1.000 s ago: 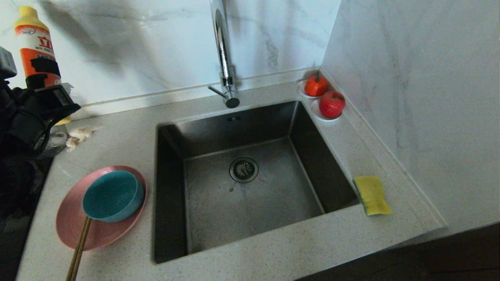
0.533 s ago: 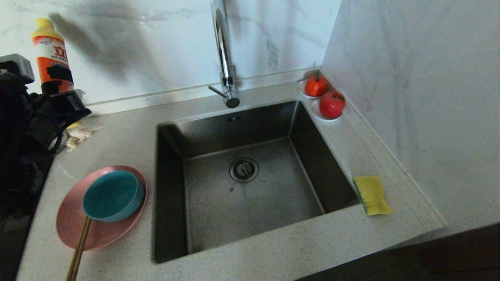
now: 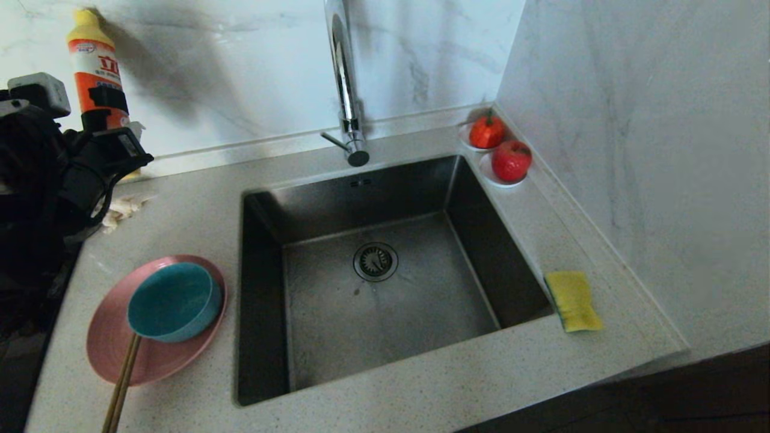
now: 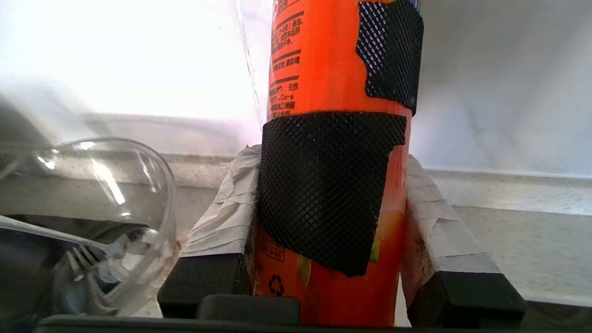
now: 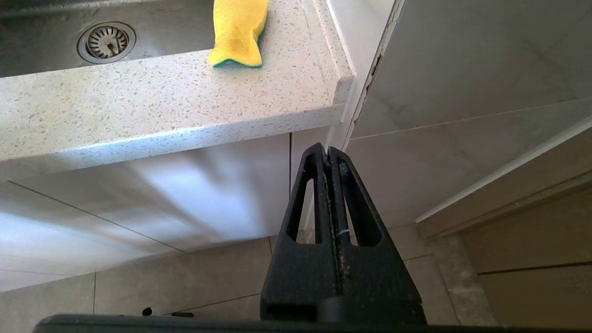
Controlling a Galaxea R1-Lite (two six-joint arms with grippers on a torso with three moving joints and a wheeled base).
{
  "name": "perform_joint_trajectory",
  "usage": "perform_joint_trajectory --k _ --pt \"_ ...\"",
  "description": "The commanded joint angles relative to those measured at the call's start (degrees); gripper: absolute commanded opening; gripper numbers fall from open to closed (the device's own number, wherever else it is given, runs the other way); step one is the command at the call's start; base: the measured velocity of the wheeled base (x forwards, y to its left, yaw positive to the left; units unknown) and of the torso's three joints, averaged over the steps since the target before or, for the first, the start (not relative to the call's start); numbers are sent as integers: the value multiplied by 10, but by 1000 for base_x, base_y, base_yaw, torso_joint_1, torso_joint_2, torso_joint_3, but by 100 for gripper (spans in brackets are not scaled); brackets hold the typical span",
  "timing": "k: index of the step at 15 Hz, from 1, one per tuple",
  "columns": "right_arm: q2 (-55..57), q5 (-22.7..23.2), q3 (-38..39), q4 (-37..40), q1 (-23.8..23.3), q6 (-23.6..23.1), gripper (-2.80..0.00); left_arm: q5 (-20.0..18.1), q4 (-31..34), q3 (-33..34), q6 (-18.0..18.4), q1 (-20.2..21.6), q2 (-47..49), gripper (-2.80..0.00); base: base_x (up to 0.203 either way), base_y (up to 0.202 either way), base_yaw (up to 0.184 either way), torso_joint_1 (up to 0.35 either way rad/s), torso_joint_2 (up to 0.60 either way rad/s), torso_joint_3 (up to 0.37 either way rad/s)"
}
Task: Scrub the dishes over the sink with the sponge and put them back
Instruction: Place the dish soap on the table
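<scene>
Since a second ago our left gripper (image 4: 333, 194) has carried the orange detergent bottle (image 3: 96, 72) it clamps rightward along the back wall. Beside it stands what seems a clear glass bowl (image 4: 92, 217). We see the teal bowl (image 3: 173, 302) and chopsticks (image 3: 123, 382) on the pink plate (image 3: 108, 346), left of the sink (image 3: 373, 270); the sponge (image 3: 572, 299) lies right. Our right gripper (image 5: 327, 159) hangs clenched below the counter (image 5: 162, 111).

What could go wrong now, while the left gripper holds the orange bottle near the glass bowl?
1. The left gripper pinches the bottle low on its body, so the tall bottle might tip or slip.
2. The glass bowl sits right beside it; a sideways move might knock it.
3. The chopsticks overhang the plate and could roll off if bumped.
</scene>
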Motion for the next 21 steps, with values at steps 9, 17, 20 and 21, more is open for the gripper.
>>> perform_joint_trajectory --k 9,17,20,21 --pt "1 0 0 0 0 0 -280 3 -3 -51 -1 4 70 -280 0 0 0 0 0 0" --pt "1 0 0 0 0 0 -280 23 1 -106 15 3 125 -280 0 0 0 0 0 0" --pt "1 0 0 0 0 -1 -280 41 2 -127 31 3 147 -280 0 0 0 0 0 0" --pt "1 0 0 0 0 0 -280 50 3 -133 35 3 152 -280 0 0 0 0 0 0"
